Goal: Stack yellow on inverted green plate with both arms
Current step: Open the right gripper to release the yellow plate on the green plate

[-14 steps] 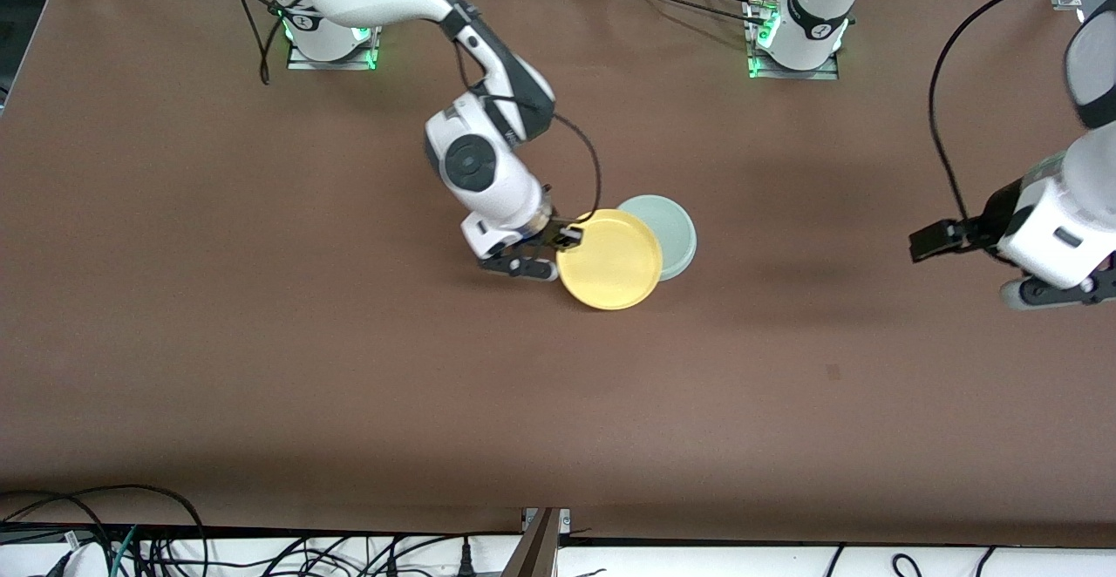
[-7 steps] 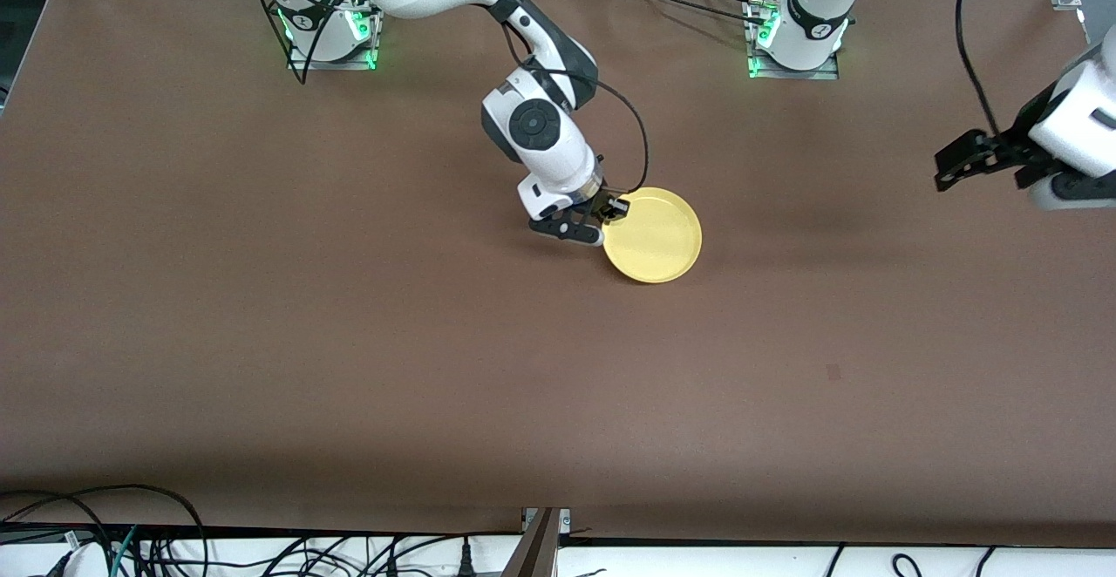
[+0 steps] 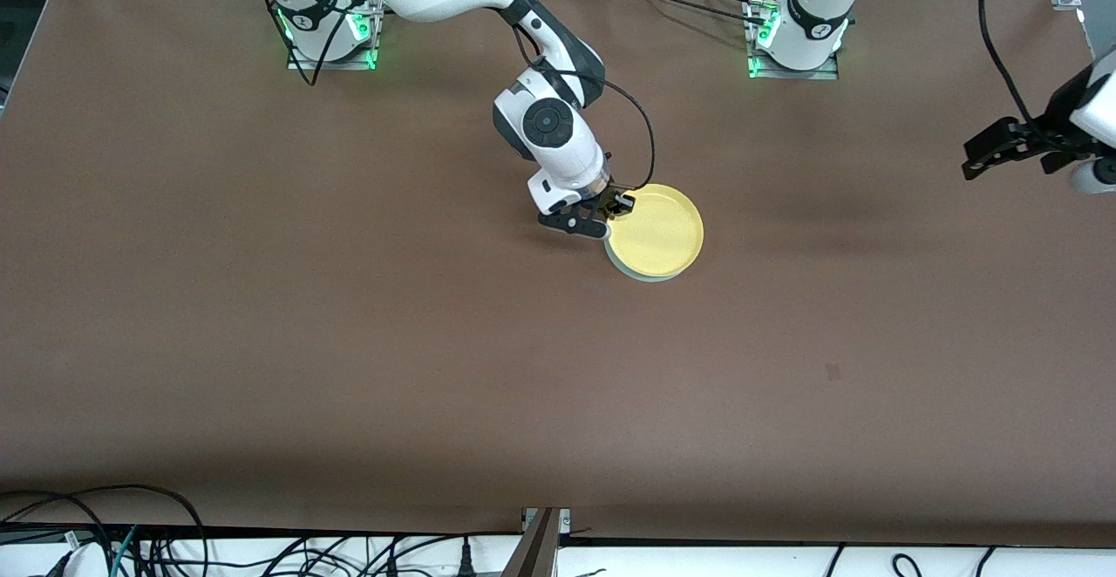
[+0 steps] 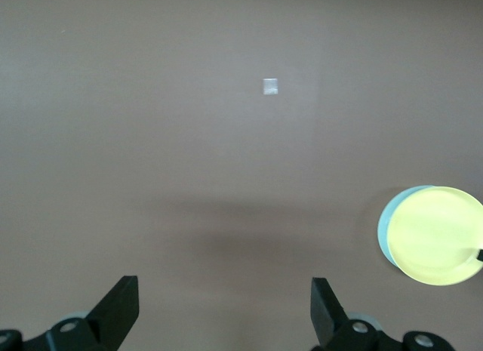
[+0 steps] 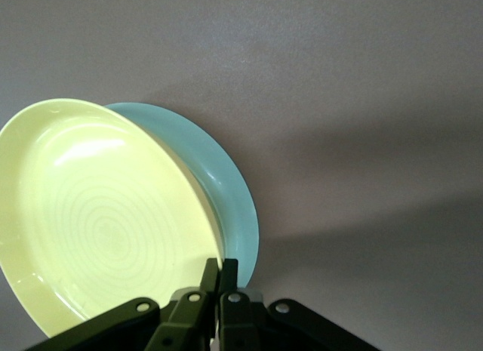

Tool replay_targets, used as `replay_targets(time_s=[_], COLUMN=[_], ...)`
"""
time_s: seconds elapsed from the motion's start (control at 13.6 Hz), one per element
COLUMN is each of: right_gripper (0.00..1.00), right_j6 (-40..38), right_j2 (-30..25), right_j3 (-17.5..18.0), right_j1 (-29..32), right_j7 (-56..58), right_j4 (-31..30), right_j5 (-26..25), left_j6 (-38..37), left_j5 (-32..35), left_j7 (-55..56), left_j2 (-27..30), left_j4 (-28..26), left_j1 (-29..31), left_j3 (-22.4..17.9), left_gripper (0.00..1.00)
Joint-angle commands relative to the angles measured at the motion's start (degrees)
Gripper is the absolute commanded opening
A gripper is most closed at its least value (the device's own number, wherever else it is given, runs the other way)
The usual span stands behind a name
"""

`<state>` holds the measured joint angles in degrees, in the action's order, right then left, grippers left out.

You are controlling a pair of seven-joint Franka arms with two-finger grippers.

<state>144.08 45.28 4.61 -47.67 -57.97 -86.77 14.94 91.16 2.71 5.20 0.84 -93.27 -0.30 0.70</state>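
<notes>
The yellow plate (image 3: 656, 228) sits over the pale green plate (image 3: 641, 274), of which only a thin crescent shows at the edge nearer the front camera. My right gripper (image 3: 612, 210) is shut on the yellow plate's rim at the side toward the right arm's end. In the right wrist view the yellow plate (image 5: 106, 215) is pinched at its rim by my right gripper (image 5: 219, 272), with the green plate (image 5: 223, 185) right under it. My left gripper (image 3: 1003, 152) is open and empty, up in the air at the left arm's end; its fingertips (image 4: 121, 302) show wide apart. Both plates (image 4: 441, 234) show far off.
A small pale square mark (image 3: 833, 372) lies on the brown table, also in the left wrist view (image 4: 270, 86). Cables and a rail run along the table's near edge (image 3: 540, 529). The arm bases (image 3: 793, 37) stand at the back.
My right gripper carried the yellow plate from beside the green plate to over it and lowered it a little. My left gripper drew back toward the left arm's end and rose.
</notes>
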Motion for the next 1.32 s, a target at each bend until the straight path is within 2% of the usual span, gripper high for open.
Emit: replay_targets(time_s=[0.0, 0.07, 0.15, 0.29, 0.44, 0.59, 0.88, 1.03, 1.25], right_gripper=[0.0, 0.19, 0.55, 1.0, 1.0, 1.0, 1.0, 1.0, 1.0], right_j6=[2.1, 2.1, 2.0, 1.6, -1.2, -8.2, -24.9, -32.8, -45.3], right_j2=[1.6, 1.7, 1.7, 1.2, -1.0, -5.6, -17.0, -22.1, -28.8], right_j3=[-0.2, -0.2, -0.2, -0.5, -1.0, -5.6, -18.1, -19.7, -27.0], right_j1=[-0.4, -0.4, -0.4, -0.5, 0.1, 0.1, 0.9, 4.3, 5.9], right_j7=[-0.7, -0.7, -0.7, -0.7, -0.5, 0.5, 5.7, 11.5, 25.3], right_j4=[1.1, 1.1, 1.0, 1.0, 1.1, 1.2, 1.3, 1.0, 0.9], right_j5=[-0.1, -0.2, -0.2, -0.2, -0.2, -0.3, 0.9, 0.8, 0.8], left_j6=[0.3, 0.3, 0.3, 0.2, 0.2, 0.1, 0.1, -0.2, -0.3], left_j5=[-0.5, -0.5, -0.6, -1.1, -1.1, -1.1, -1.0, -0.9, -0.8], left_j7=[-0.4, -0.4, -0.7, -1.1, -1.1, -1.1, -0.7, -0.7, -0.5], left_j2=[0.3, 0.4, 0.3, 0.3, 0.1, 0.2, 0.2, 0.2, 0.2], left_j4=[0.4, 0.3, 0.3, 0.4, 0.5, 0.5, 0.5, 0.5, 0.5], left_j1=[0.1, 0.2, 0.3, 0.3, 0.3, 0.3, 0.3, 0.3, 0.3], left_j3=[0.7, 0.7, 0.4, 0.5, 0.7, 0.5, 0.5, 0.6, 0.5], left_gripper=[1.0, 1.0, 1.0, 1.0, 1.0, 1.0, 1.0, 1.0, 1.0])
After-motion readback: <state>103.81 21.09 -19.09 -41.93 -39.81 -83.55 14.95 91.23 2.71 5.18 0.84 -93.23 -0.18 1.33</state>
